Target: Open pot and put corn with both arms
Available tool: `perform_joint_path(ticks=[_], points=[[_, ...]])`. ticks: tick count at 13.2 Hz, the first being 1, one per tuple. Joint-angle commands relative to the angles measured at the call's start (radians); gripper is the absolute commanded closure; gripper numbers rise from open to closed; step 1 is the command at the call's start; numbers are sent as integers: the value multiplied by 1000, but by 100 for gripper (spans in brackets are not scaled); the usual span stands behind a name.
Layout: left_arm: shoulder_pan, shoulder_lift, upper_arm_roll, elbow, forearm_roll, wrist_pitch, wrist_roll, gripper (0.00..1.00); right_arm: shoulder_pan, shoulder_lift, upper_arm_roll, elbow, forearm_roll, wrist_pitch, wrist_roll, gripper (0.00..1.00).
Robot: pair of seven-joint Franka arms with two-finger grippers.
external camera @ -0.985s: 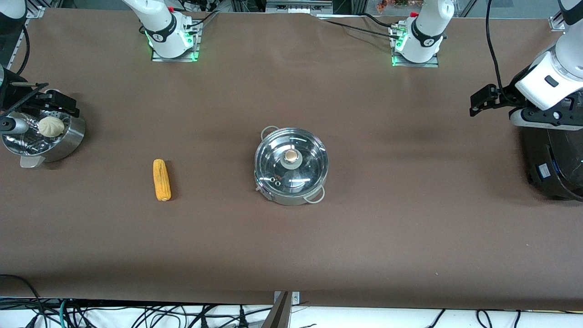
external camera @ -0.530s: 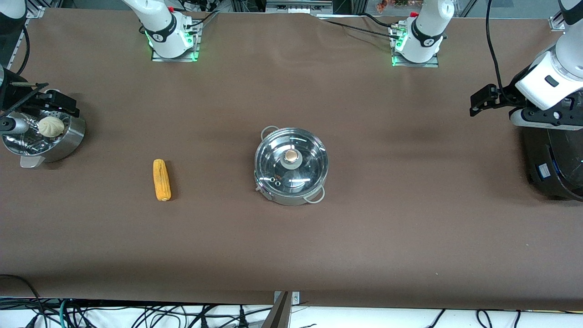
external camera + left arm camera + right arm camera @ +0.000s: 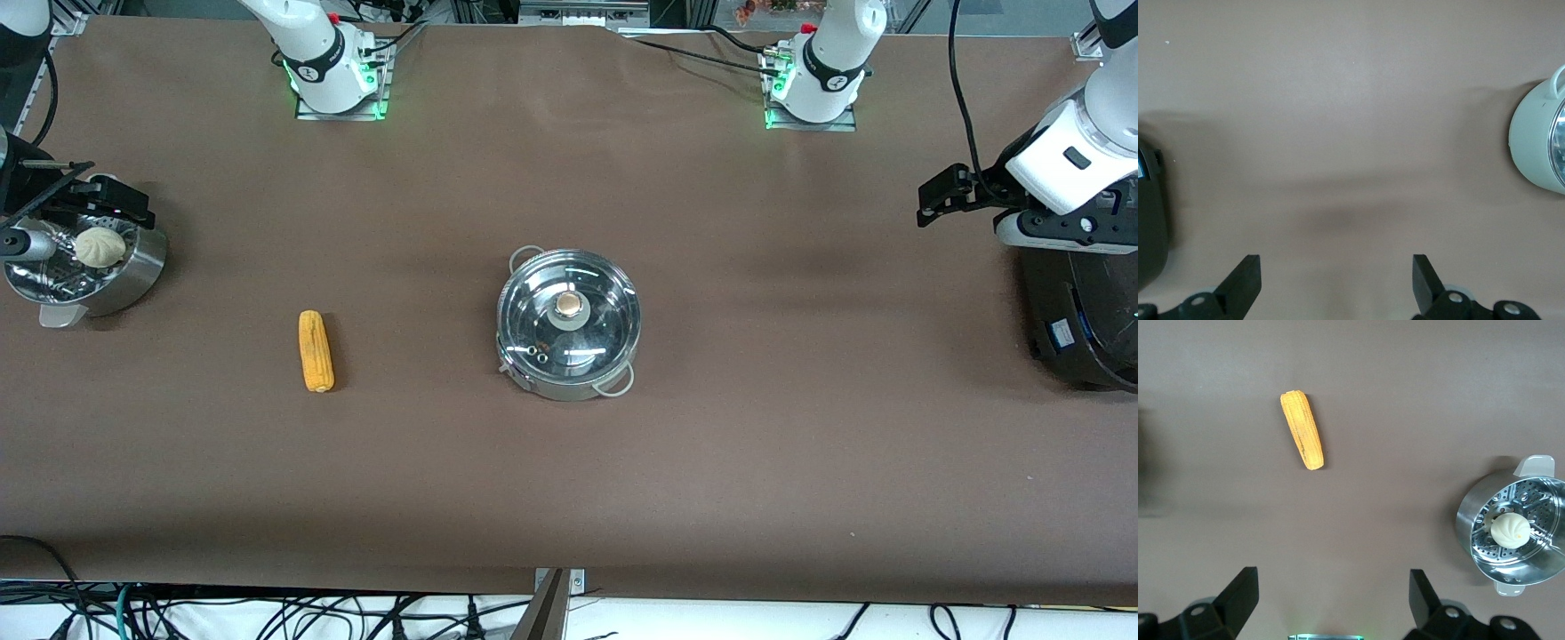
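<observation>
Both sets of jaws spread wide, empty. Left gripper (image 3: 1331, 283) hangs over bare counter (image 3: 800, 400) near the black cooker (image 3: 1080, 320); right gripper (image 3: 1331, 600) is up by the steamer pot (image 3: 84, 267). Nothing has moved in the last second, so the task hasn't started. Pot (image 3: 569, 324) sits mid-counter, pale mint-green, glass lid (image 3: 569, 316) on. Corn (image 3: 316, 350) lies toward the right arm's end, yellow-orange, untouched.

Both arms (image 3: 822, 67) are glossy white with black joint bands, and each base (image 3: 338, 93) glows green on its metal plate. Black cables trail off them, plus little red caps up top.
</observation>
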Motion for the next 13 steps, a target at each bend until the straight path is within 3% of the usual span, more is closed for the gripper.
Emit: perform_joint_path(ticks=[1,5,13], points=[[3,6,1,26,-19,-21,4,0,-3,13,-2,33,7,-11,-16,0],[0,6,-1,26,-13,-21,6,0,-1,6,1,33,-27,-14,-10,0],[0,6,-1,26,-12,-23,6,0,6,38,1,32,-13,-6,-10,0]])
